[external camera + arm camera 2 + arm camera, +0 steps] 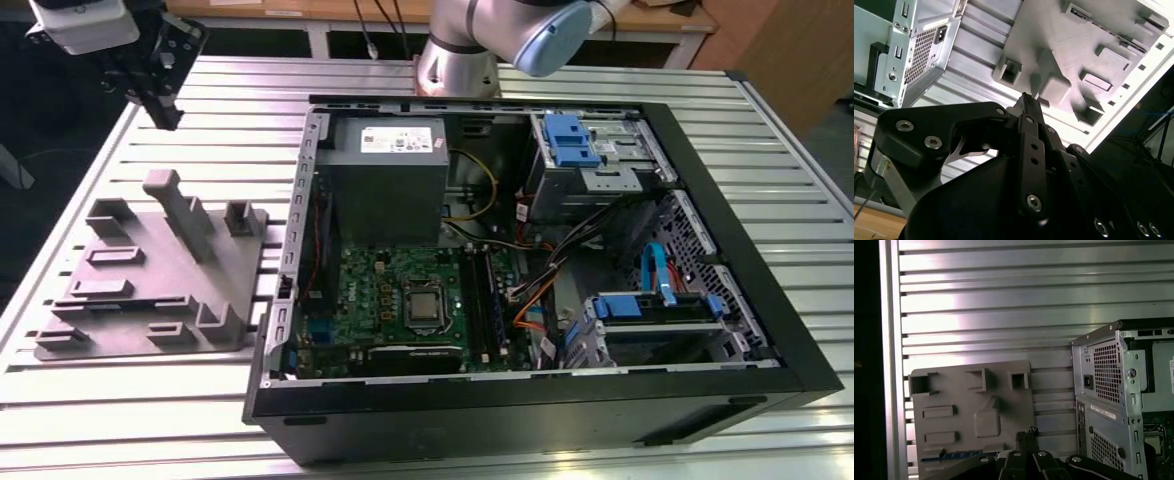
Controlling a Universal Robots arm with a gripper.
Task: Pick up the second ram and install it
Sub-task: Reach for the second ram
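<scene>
The second ram point(961, 455) shows in the first wrist view as a thin blue-green strip lying in the grey holder tray point(974, 405), partly hidden behind the gripper's body. My gripper point(167, 118) hangs above the table at the exterior view's far left, beyond the far end of the holder tray point(147, 280) and well clear of it. In both wrist views its fingertips point(1026, 98) meet in one narrow tip point(1028, 432) with nothing between them. The long black memory slots point(483, 300) lie on the motherboard inside the open computer case point(534, 400).
The case stands to the exterior view's right of the tray, with its grey power-supply box point(387, 170), cable bundles and blue drive brackets point(567, 140). The ribbed metal table point(227, 110) runs under everything. The arm's base point(461, 60) stands behind the case.
</scene>
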